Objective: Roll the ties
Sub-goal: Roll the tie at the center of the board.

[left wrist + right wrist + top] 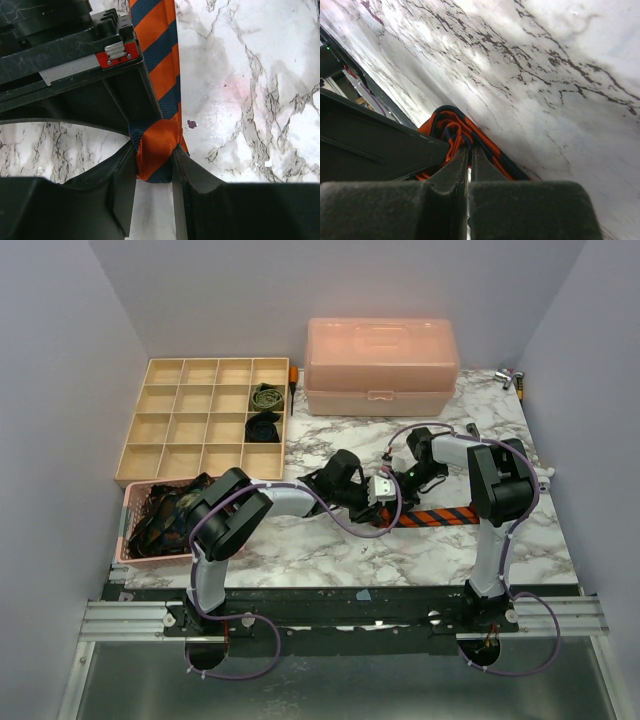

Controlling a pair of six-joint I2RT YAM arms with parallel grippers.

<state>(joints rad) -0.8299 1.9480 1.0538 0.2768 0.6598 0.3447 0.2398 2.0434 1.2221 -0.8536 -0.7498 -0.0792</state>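
Sitting at the far left, a pink basket (127,532) holds a heap of dark ties (165,518). Behind it, a wooden divided tray (185,430) carries an olive green rolled tie (266,396) and a black rolled tie (263,426) in adjoining compartments of its right-hand column. A pink lidded box (382,365) stands at the back. On the marble table (330,540), the left gripper (155,161) pinches the rolled end of the orange-and-navy striped tie (159,55). The tie's tail stretches flat to the right. The right gripper (469,154) is closed, its tips against the tie's folds; whether cloth lies between them cannot be told.
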